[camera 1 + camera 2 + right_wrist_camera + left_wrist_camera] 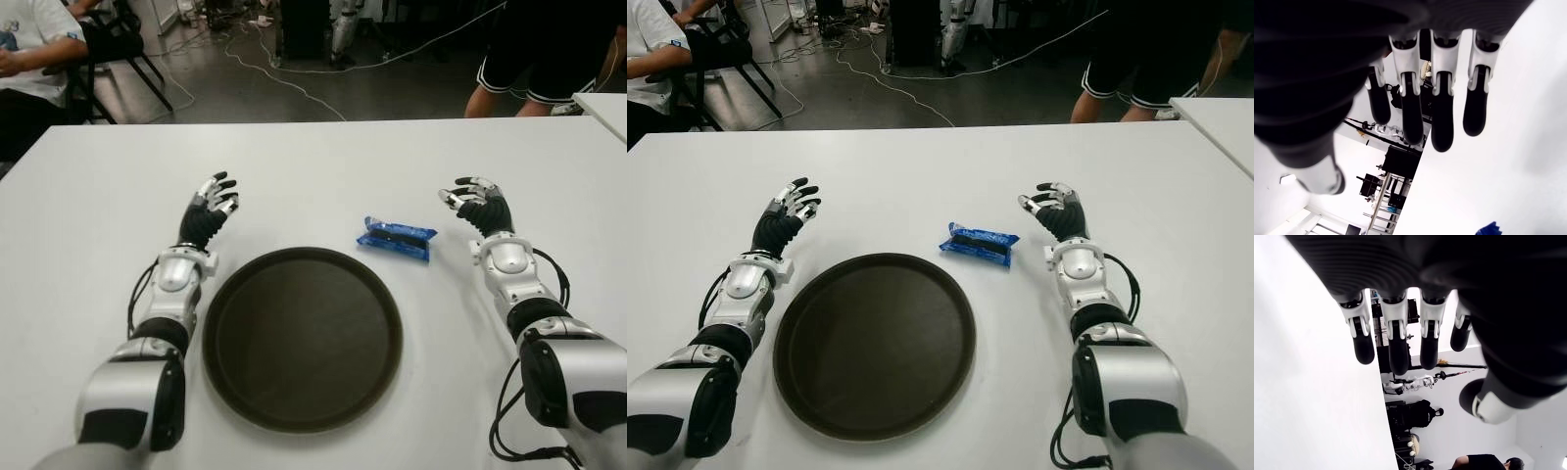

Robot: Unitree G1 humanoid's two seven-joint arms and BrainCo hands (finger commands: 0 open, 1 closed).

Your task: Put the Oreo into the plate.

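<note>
White table (323, 166). Blue Oreo pack (396, 238) lies flat on table, just beside upper-R rim of dark round plate (302, 338), not touching it; plate has nothing in it. R hand (476, 202) near Oreo pack on its R side, apart from it, fingers (1442, 115) loosely extended, holding nothing. L hand (209, 210) beside plate's upper-L edge, fingers (1392, 340) spread/relaxed, holding nothing. 2 persons in bkgd: 1 seated far L (34, 49), 1 standing far R (549, 54).
</note>
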